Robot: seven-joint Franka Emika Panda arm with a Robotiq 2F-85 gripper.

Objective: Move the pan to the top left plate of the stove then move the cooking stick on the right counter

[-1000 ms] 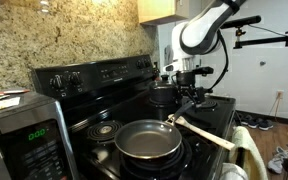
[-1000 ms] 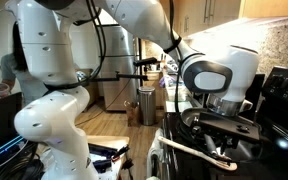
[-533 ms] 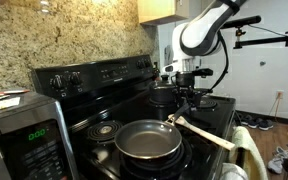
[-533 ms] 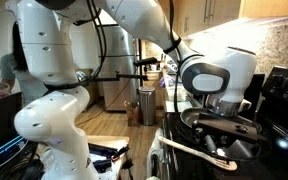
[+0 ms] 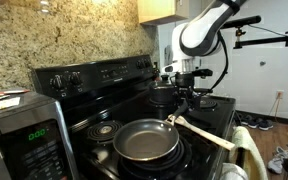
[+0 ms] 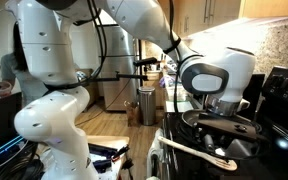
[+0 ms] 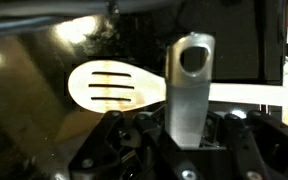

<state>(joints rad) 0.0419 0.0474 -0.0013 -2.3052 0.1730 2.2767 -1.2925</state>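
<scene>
Hardly anything shifts: the pan (image 5: 147, 142) creeps toward 9 o'clock with the gripper (image 5: 187, 99) over its handle, probably dragging it. The jaws clamp the handle. The cooking stick (image 5: 209, 133) waits at 3 o'clock.

The microwave (image 5: 19, 135) bears a green lit display (image 5: 37, 133); its digits read 0:00. No other text is legible anywhere.

Logged black stove (image 5: 134, 108) as the carrying surface. Found pan (image 5: 149, 142) seated on a near coil burner. Observed top left plate (image 5: 106, 128) bare, just beside pan. Saw cooking stick (image 5: 208, 133) lying near stove's front edge in both exterior views (image 6: 196, 150), slotted end toward pan. Noted black pot (image 5: 162, 95) at far end.
</scene>
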